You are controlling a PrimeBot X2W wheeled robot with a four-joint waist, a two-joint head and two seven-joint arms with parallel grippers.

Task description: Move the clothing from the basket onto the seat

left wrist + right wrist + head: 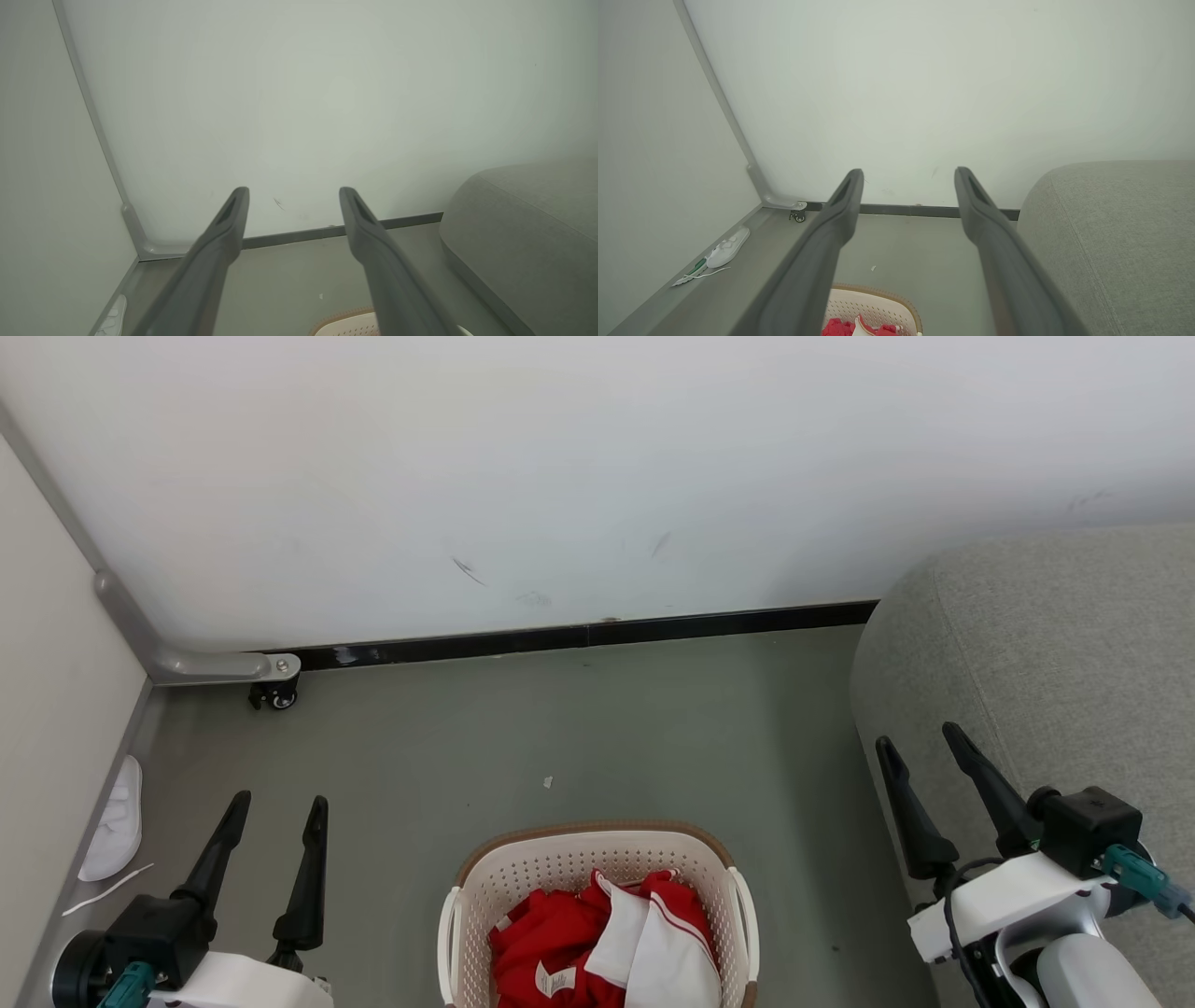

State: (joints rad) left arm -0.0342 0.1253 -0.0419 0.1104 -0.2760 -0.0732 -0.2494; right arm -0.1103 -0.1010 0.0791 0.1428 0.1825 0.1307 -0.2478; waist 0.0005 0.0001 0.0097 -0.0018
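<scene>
Grey-green floor (560, 728), bearing: cream basket (560, 863) near centre; grey sofa (1046, 653) at right; white slipper (117, 821) along left wall; small white scrap (548, 782).

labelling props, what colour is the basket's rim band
Brown rim band on cream-white basket; clearest in head view.

Left end effector (294, 192) spread wide — basket (345, 326) rim beneath.

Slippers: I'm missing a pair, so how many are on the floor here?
1. The white slipper lies along the left wall, to the left of the left gripper; another may be hidden outside the frames.
</scene>
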